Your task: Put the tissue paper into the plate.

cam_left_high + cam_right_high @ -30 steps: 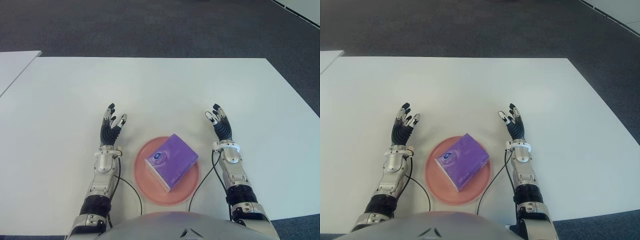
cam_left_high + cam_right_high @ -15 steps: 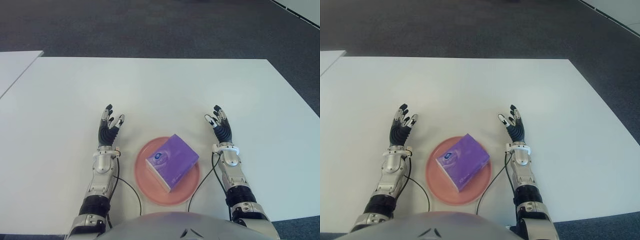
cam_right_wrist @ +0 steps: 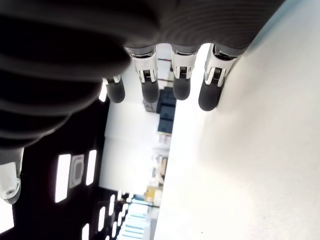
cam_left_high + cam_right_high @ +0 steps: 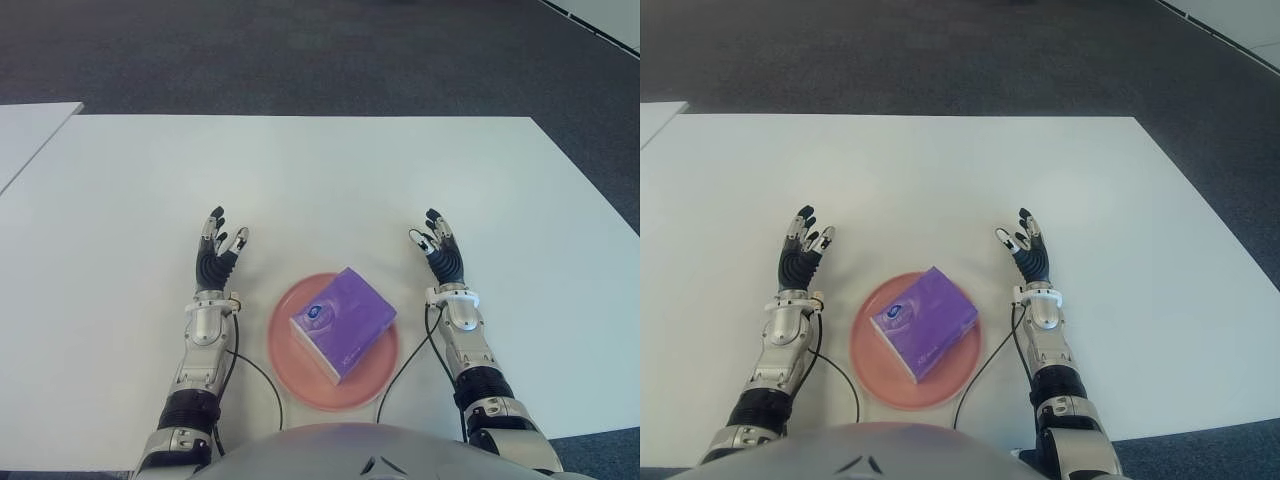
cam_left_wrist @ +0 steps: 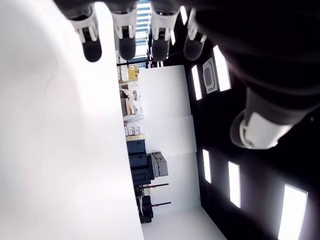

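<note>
The purple tissue paper pack is lying in the pink plate on the desk; its label is unreadable. My left robot hand and right robot hand are flanking it, fingers spread, holding nothing.

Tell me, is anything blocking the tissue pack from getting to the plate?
No. The tissue pack already lies in the plate. The left hand and right hand are open on either side of it, holding nothing.
</note>
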Available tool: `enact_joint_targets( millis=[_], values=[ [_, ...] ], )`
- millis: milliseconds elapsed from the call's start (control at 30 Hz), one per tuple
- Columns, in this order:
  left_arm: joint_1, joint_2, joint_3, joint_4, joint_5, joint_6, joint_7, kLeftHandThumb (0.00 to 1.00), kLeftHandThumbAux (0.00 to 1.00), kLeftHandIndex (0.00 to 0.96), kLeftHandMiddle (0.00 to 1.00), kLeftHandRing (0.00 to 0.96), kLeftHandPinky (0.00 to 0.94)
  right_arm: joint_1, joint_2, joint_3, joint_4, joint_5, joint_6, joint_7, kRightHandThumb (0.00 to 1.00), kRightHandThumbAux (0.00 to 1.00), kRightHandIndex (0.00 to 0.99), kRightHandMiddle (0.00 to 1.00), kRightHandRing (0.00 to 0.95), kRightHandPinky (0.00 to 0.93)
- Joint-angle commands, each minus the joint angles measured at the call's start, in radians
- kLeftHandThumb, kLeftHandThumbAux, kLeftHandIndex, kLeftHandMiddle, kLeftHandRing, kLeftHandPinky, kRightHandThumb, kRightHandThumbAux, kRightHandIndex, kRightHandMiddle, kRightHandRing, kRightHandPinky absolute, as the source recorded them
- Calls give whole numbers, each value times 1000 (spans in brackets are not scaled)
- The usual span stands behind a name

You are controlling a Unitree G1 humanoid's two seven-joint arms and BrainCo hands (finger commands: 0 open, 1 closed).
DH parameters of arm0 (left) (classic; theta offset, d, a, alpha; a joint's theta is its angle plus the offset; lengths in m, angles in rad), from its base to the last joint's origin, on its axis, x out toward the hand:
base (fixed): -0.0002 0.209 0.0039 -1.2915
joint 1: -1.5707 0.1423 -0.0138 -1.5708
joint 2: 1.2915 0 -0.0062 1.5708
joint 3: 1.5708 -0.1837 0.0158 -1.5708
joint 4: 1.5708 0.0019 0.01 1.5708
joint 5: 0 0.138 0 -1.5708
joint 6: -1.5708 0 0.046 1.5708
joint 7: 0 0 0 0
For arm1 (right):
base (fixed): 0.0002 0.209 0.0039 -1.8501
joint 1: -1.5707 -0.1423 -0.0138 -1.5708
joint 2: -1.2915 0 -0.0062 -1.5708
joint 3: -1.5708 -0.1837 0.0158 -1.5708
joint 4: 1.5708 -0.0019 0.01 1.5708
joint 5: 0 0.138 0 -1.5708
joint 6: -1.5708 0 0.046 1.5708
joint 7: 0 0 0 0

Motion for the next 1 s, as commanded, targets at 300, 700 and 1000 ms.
enact_joint_targets(
  millis=[300,700,1000],
  values=[
    [6,-2,-21,-22,33,26,2,63,527,0,0,0,0,34,7,-2,77,24,-28,51,27,452,0,0,0,0],
    [11,-1,-30,-42,55,30,11,50,515,0,0,0,0,48,8,-14,57,35,-47,77,31,457,0,0,0,0],
    [19,4,-36,-50,66,24,3,42,512,0,0,0,0,65,15,-17,26,26,-51,61,29,455,0,0,0,0]
  ],
)
